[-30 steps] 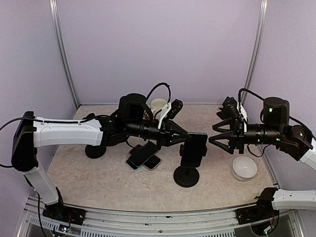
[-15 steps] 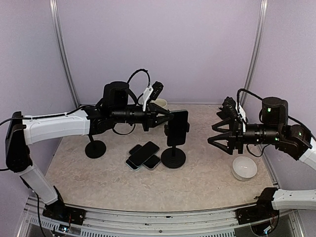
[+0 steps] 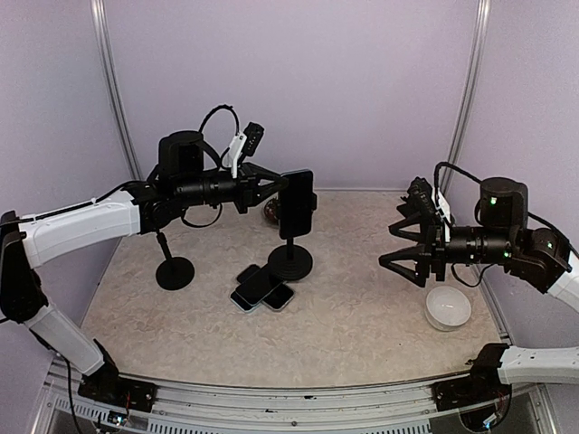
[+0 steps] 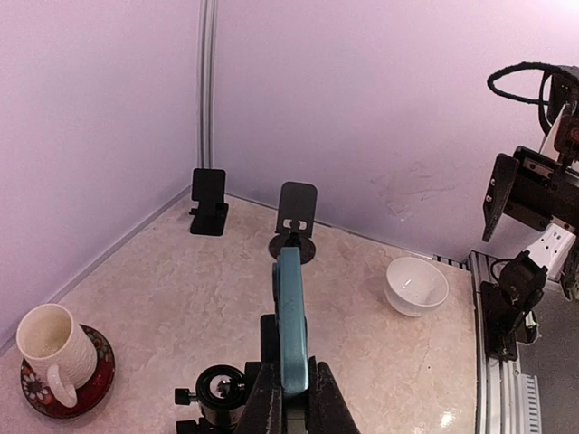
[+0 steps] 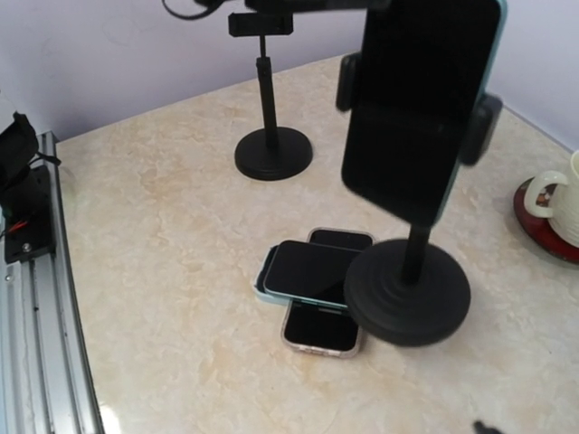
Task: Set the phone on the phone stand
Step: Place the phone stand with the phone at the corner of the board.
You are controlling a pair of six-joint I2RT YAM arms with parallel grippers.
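The left gripper (image 3: 274,184) was clenched on one edge of the phone (image 3: 298,203), which sat upright in the clamp of the phone stand (image 3: 289,263). A pile of other phones (image 3: 262,287) lay at 7 o'clock from the stand's base. The right gripper (image 3: 387,247), at 3 o'clock, hovered with its fingers spread, holding nothing.
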